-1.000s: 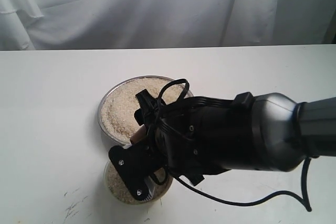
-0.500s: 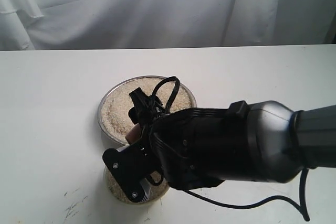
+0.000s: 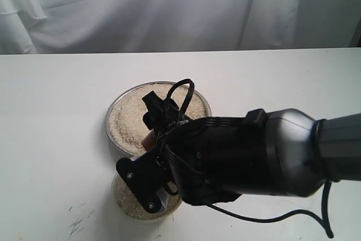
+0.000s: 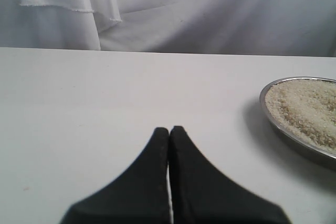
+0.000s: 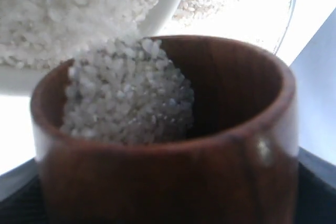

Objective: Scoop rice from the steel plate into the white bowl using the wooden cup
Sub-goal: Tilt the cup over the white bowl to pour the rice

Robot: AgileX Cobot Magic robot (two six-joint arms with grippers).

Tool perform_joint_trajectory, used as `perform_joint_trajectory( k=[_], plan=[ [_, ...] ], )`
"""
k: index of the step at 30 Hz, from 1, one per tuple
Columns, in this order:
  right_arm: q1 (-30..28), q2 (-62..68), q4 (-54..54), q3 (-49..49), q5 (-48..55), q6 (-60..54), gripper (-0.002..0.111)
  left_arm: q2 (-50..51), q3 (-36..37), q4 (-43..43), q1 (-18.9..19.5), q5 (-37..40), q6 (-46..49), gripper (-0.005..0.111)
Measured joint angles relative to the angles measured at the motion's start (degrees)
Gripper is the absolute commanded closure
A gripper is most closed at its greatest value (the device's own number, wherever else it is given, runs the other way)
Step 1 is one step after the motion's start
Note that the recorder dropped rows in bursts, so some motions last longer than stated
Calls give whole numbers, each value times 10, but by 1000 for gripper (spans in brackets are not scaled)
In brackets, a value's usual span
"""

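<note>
Cup (image 5: 173, 174), holding rice (image 5: 128, 95), sits clamped between right jaws.

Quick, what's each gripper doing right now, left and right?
Left gripper: jaws closed, empty.
Right gripper: jaws closed on the cup, which has rice in it.

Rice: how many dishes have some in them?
3. The steel plate at the back, the white bowl in front of it, and the wooden cup above the bowl.

wooden cup (image 5: 210, 182) half full of rice (image 5: 126, 98), just above white bowl (image 5: 160, 17)
</note>
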Motion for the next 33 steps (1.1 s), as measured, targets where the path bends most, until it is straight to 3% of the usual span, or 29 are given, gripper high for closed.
perform_joint_trajectory(
  k=[33],
  plan=[
    [27,0,-54,0,39,24,108,0,0,0,0,0,0,107]
  ],
)
